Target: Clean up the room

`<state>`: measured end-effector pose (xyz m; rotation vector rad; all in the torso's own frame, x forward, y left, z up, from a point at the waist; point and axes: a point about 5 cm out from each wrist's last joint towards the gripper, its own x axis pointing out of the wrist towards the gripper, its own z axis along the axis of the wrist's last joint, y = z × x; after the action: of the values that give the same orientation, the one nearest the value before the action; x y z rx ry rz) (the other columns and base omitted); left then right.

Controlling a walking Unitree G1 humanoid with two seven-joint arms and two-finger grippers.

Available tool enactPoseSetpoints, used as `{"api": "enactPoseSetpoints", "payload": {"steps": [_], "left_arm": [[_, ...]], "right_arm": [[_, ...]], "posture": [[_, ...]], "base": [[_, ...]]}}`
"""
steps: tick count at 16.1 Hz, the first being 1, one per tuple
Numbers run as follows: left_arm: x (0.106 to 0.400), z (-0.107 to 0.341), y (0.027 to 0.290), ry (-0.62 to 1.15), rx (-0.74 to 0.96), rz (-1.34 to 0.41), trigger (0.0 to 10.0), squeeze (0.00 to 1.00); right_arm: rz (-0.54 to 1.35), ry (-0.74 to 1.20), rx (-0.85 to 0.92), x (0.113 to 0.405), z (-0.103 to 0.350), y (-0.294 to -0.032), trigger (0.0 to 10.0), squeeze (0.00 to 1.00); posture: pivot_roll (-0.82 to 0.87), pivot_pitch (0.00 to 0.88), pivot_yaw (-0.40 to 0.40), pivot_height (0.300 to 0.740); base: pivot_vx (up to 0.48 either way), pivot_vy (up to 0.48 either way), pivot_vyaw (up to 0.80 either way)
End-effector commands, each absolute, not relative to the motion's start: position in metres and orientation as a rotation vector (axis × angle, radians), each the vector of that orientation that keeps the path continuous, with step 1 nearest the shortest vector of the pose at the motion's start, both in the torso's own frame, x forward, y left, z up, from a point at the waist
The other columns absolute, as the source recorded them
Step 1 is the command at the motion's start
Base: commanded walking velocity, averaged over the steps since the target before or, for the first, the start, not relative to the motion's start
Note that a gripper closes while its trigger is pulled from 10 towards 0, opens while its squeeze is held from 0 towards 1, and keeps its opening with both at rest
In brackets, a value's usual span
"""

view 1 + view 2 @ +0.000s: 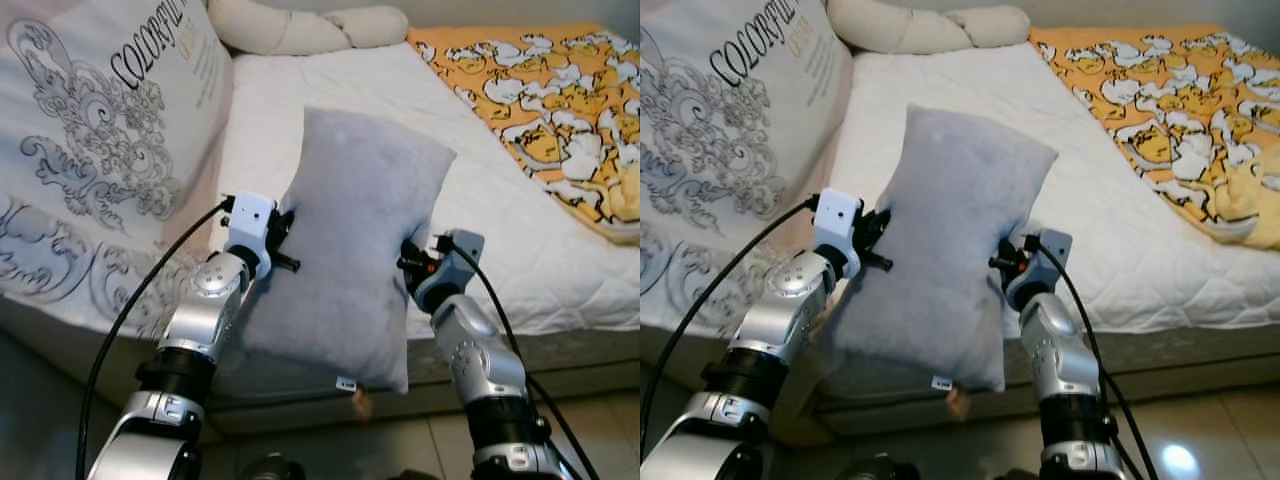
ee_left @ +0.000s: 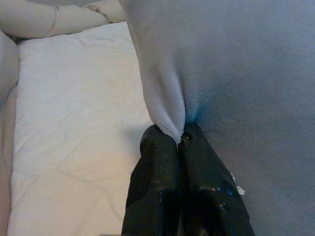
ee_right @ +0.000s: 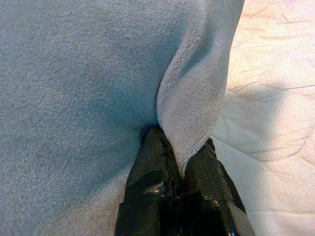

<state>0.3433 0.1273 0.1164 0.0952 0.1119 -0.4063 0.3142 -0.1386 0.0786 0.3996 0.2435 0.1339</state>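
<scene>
A grey plush pillow (image 1: 360, 250) hangs upright over the near edge of the bed, held between both arms. My left gripper (image 1: 285, 240) is shut on the pillow's left edge; in the left wrist view its fingers (image 2: 162, 172) pinch a fold of grey fabric (image 2: 170, 113). On the pillow's right edge my right gripper (image 1: 410, 262) is shut as well, with the fingers (image 3: 157, 167) clamped on the seam (image 3: 192, 128). The pillow's lower end with a small tag (image 1: 346, 384) dangles below the mattress edge.
The white mattress (image 1: 300, 110) stretches ahead. A large patterned white pillow (image 1: 100, 150) leans at the left. A beige bolster (image 1: 300, 25) lies at the head. An orange-yellow cartoon blanket (image 1: 550, 100) covers the right side. Tiled floor (image 1: 600, 430) lies below.
</scene>
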Motion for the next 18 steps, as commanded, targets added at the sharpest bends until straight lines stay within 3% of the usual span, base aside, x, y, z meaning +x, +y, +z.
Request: {"api": "enactPoseSetpoints", "payload": {"steps": [1,6,12,15,18], "left_arm": [[0.3472,0.1292,0.1290,0.057,0.106,-0.398,10.0,0.00],[0.3494,0.1307,0.1294,0.060,0.113,-0.395,10.0,0.00],[0.3506,0.1312,0.1337,0.064,0.121,-0.380,10.0,0.00],[0.3512,0.1318,0.1354,0.063,0.120,-0.371,10.0,0.00],[0.3524,0.1329,0.1357,0.060,0.123,-0.368,10.0,0.00]], "right_arm": [[0.158,0.208,0.380,0.3200,0.0882,-0.1381,10.0,0.00],[0.170,0.208,0.379,0.3218,0.0887,-0.1370,10.0,0.00],[0.196,0.223,0.359,0.3250,0.0862,-0.1348,10.0,0.00],[0.207,0.225,0.344,0.3253,0.0849,-0.1336,10.0,0.00],[0.188,0.229,0.358,0.3270,0.0837,-0.1359,10.0,0.00]], "posture": [[-0.01,0.000,0.046,0.740],[-0.01,0.000,0.049,0.740],[0.01,0.000,0.050,0.740],[0.01,0.000,0.049,0.740],[0.01,0.000,0.049,0.740]], "base": [[0.277,0.000,0.00],[0.289,0.000,0.74],[0.295,0.000,0.00],[0.315,0.000,0.74],[0.315,0.000,0.00]]}}
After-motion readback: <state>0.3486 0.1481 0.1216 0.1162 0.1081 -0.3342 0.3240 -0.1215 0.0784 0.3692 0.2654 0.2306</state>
